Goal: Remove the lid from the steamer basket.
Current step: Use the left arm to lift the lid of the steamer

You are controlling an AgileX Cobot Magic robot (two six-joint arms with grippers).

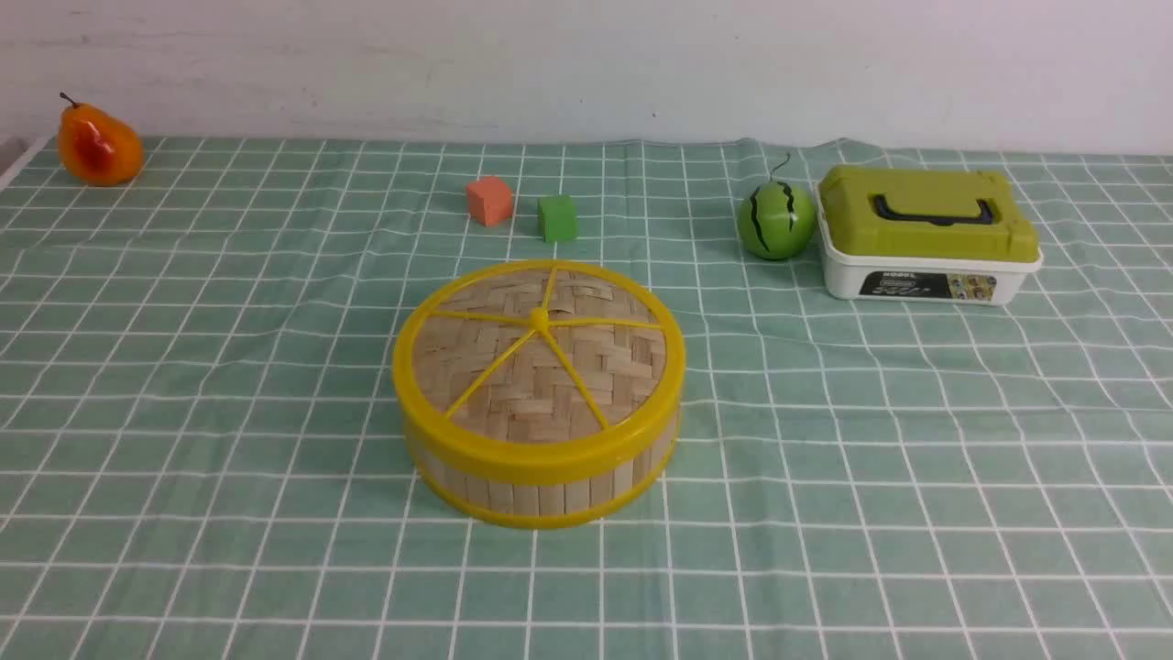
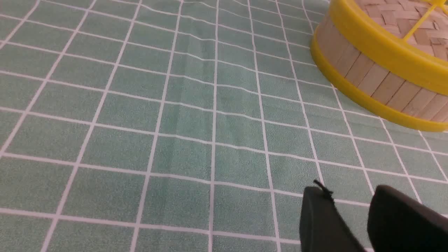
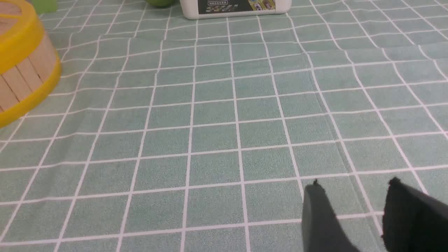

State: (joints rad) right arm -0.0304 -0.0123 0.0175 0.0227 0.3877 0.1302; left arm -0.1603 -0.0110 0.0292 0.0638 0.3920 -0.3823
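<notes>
Front view: the lid [image 1: 539, 353] sits square on the steamer basket [image 1: 541, 490], so the task is not yet begun. Everything is left to do: reach, grip and lift. Neither hand shows here, so nothing can be placed against them. The lid is a flat round disc of woven bamboo in a herringbone pattern, with a smooth yellow plastic rim, thin yellow spokes and a small centre knob. The basket is a shallow round tub of upright pale slats between yellow bands. It stands on a counter [image 1: 183, 412] covered in a slightly rippled green cloth with white checks. Beyond it are a glossy pear [image 1: 99, 145], an orange cube [image 1: 488, 200], a green cube [image 1: 557, 218], a striped toy watermelon [image 1: 776, 220] and a white box [image 1: 926, 243] with a green lid.

Left wrist view: the left hand [image 2: 350, 190] has its two dark matte fingers apart, with only cloth between them and nothing held. The basket's slatted wall [image 2: 367, 75] lies ahead of the fingertips and well apart from them.

Right wrist view: the right hand [image 3: 355, 183] is likewise spread and empty, low over the cloth. The basket [image 3: 21, 77] is ahead and well off to one side. The white box is further ahead.
</notes>
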